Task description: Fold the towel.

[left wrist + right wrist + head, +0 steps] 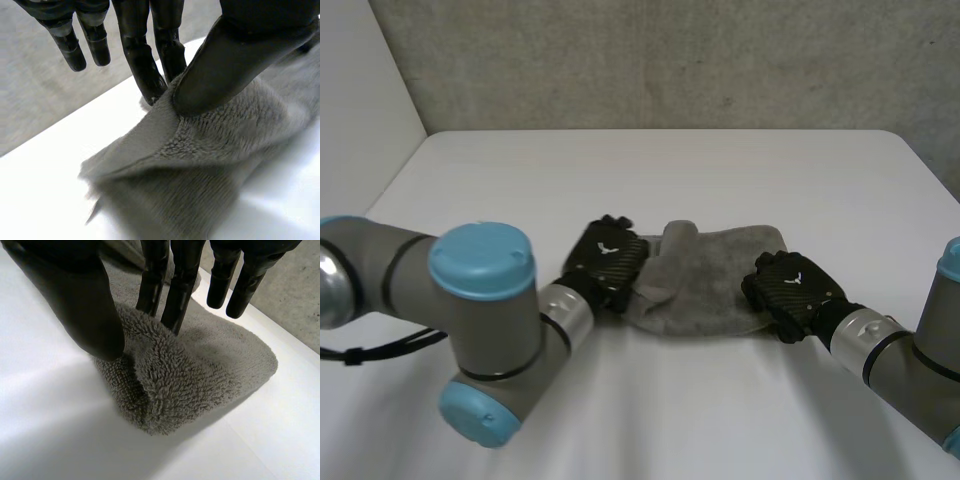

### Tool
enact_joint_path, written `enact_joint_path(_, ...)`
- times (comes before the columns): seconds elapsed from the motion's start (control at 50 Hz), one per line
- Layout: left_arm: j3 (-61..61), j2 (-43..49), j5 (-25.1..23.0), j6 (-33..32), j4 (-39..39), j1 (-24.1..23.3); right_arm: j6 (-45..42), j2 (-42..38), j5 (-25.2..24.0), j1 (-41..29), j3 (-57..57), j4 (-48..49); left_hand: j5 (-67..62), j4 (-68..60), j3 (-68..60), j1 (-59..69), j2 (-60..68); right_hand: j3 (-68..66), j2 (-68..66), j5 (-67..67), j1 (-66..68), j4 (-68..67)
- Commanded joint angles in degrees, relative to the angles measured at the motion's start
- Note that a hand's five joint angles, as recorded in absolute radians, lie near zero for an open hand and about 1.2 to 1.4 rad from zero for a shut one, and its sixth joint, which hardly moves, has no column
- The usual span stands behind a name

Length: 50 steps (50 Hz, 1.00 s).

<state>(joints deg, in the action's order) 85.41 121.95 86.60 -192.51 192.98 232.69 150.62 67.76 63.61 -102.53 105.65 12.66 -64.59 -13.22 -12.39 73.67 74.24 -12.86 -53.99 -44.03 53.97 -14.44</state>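
Observation:
A grey towel (710,280) lies bunched in the middle of the white table (660,170). My left hand (605,260) is at the towel's left end. In the left wrist view its thumb (235,60) presses a raised fold of the towel (210,165) against two fingers (145,65) behind it. My right hand (790,290) is at the towel's right end. In the right wrist view its thumb (80,300) and two fingers (175,290) pinch a ridge of the towel (200,370) between them, near a rounded corner.
The table's far edge runs along a grey wall (670,60), with a pale wall (360,110) at the left. Bare tabletop lies beyond and in front of the towel.

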Motion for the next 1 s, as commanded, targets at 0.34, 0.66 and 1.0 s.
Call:
enact_joint_path(0.34, 7.49, -3.73, 0.06, -0.85, -0.24, 7.95, 0.64, 0.26, 0.37, 0.04, 0.08, -0.18, 47.36, 3.22, 2.39, -46.44, -47.01, 2.86, 43.99, 44.03, -43.97, 4.44)
enact_joint_path(0.66, 6.79, -9.19, -0.29, -0.41, 0.11, 2.50, 0.64, 0.26, 0.55, 0.13, 0.44, -0.18, 49.07, 3.22, 2.39, -48.14, -48.72, 2.86, 43.99, 44.03, -43.97, 4.44)
enact_joint_path(1.0, -4.72, 4.87, 0.58, -0.76, 1.60, -0.84, 0.55, -0.18, 0.55, 0.22, -0.18, 0.18, 47.56, 3.22, 2.39, -46.63, -47.20, 2.86, 28.43, 28.47, -28.41, 4.44)
